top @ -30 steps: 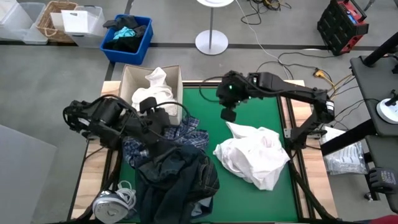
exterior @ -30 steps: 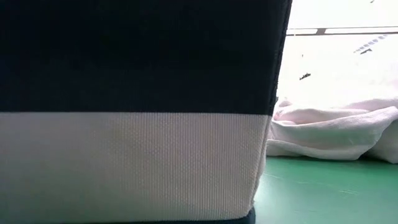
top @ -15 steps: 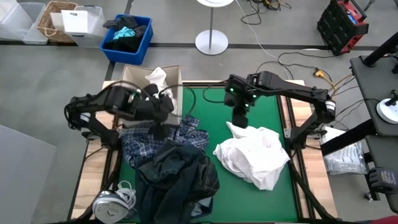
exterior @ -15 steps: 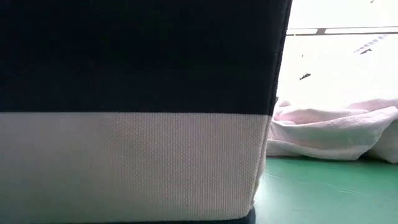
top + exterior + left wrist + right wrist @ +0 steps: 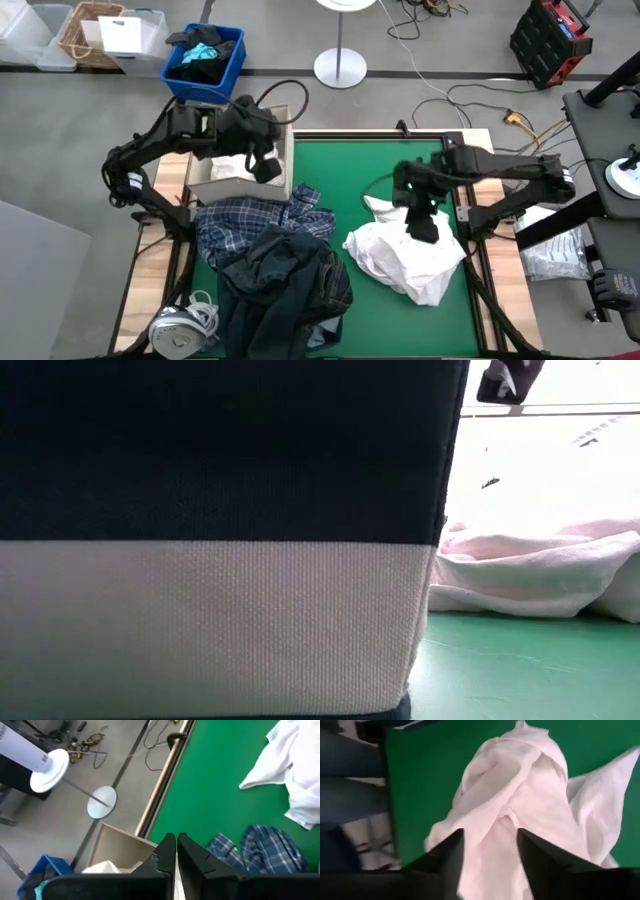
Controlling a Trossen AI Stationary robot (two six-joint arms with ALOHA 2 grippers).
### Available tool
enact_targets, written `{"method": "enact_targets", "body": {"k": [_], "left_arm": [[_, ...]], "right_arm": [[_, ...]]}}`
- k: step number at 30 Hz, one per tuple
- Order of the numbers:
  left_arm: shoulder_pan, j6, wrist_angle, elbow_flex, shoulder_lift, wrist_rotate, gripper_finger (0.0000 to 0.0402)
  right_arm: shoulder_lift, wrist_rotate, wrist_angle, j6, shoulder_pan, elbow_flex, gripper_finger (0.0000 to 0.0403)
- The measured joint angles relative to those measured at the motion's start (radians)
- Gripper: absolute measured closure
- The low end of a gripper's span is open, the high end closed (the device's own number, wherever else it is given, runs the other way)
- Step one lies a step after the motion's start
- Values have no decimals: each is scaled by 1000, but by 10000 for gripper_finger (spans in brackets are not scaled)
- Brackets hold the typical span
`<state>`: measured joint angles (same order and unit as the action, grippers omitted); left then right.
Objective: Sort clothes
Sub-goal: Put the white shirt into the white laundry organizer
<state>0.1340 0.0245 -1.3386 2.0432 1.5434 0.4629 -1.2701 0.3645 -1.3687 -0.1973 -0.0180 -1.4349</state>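
Observation:
A heap of white shirts (image 5: 410,255) lies on the green mat at the right, also seen in the right wrist view (image 5: 520,795) and the low view (image 5: 540,570). My right gripper (image 5: 420,225) (image 5: 490,860) hangs open above it, clear of the cloth. A blue-white plaid shirt (image 5: 250,225) (image 5: 260,850) and dark denim (image 5: 285,285) are piled on the mat at the left. My left gripper (image 5: 265,165) (image 5: 176,851) is shut above the tan box (image 5: 285,125) at the far left. That box holds white cloth (image 5: 228,166). My left gripper shows a thin strip of white low between its fingers (image 5: 165,855). I cannot tell whether it touches that cloth.
A blue crate (image 5: 205,60) of dark clothes, clear bins (image 5: 130,40) and a lamp base (image 5: 340,68) stand on the floor beyond the table. A grey device with a cord (image 5: 178,325) sits at the near left corner. A dark-and-white bin wall (image 5: 220,560) blocks most of the low view.
My right gripper has moved from the far middle of the mat toward the near right, and now stands over the white heap. My left gripper has moved from the plaid pile toward the far edge, and now stands over the tan box.

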Motion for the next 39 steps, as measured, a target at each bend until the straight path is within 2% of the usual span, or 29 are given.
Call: {"method": "enact_targets", "body": {"k": [2, 5, 9, 14, 19, 22, 25, 28, 32, 35, 39], "left_arm": [[19, 24, 23, -3, 3, -1, 402], [44, 38, 49, -4, 8, 0, 402], [61, 41, 54, -4, 10, 0, 402], [63, 42, 61, -4, 10, -1, 402], [63, 38, 74, -4, 10, -1, 402], [63, 31, 74, -4, 10, -1, 402], [63, 27, 74, -4, 11, -1, 402], [63, 27, 75, -4, 11, -1, 402], [63, 27, 79, -4, 11, -1, 402], [63, 26, 80, -4, 11, -1, 402], [63, 26, 81, -4, 11, -1, 402]], "right_arm": [[40, -54, 57, -15, 58, 61, 233], [99, -201, 171, -36, 160, 167, 181], [143, -365, 272, -109, 263, 311, 132], [146, -383, 416, -182, 291, 467, 98], [109, -407, 524, -205, 270, 584, 92], [79, -437, 547, -205, 251, 641, 107], [53, -437, 585, -195, 229, 674, 150], [43, -444, 632, -195, 215, 686, 224], [46, -468, 661, -199, 204, 689, 362], [70, -482, 651, -236, 204, 685, 386], [136, -535, 605, -277, 205, 617, 391]]}}
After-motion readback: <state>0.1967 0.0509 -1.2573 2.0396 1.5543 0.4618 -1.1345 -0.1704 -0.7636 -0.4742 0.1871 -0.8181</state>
